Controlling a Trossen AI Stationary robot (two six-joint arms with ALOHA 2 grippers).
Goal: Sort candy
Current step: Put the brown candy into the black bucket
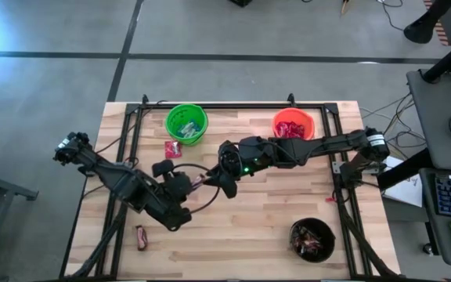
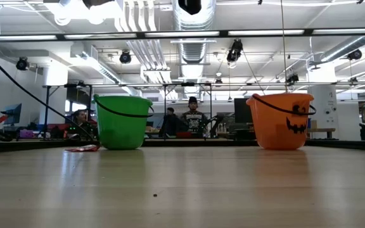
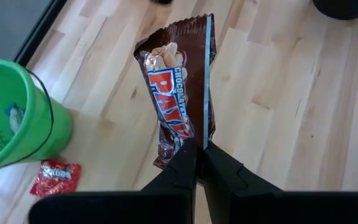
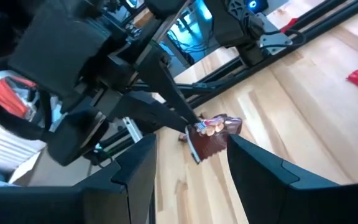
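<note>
Left wrist view gives the best look: the left gripper (image 3: pixel 197 152) has its fingers pinched together on one end seam of a dark brown candy bar (image 3: pixel 178 93), which sticks out past them over bare table. Crinkly film wrapper, so I'd guess it's light, a bit slippery, and floppy at the ends with a firmer core. Grabbing across the fat middle looks safer than the thin crimped seam, since the bar could swivel or slide out there.

Right wrist view shows the other side of it: the right gripper (image 4: pixel 188 165) with fingers part open, lined up on that same bar hanging off the left arm's fingertips. Looks like a handoff setup, nothing touching yet.

High view puts the two grippers meeting mid-table, roughly 5 o'clock of the green bucket (image 1: pixel 186 124). It also shows stuff the wrist cams miss: a red packet (image 1: pixel 173 149) just beside the green bucket at 7 o'clock, another brown bar (image 1: pixel 141 236) near the front left edge, the orange bucket (image 1: pixel 293 124) and the black bucket (image 1: pixel 312 239).

Low view only catches the two coloured buckets and the red packet, no arms.
</note>
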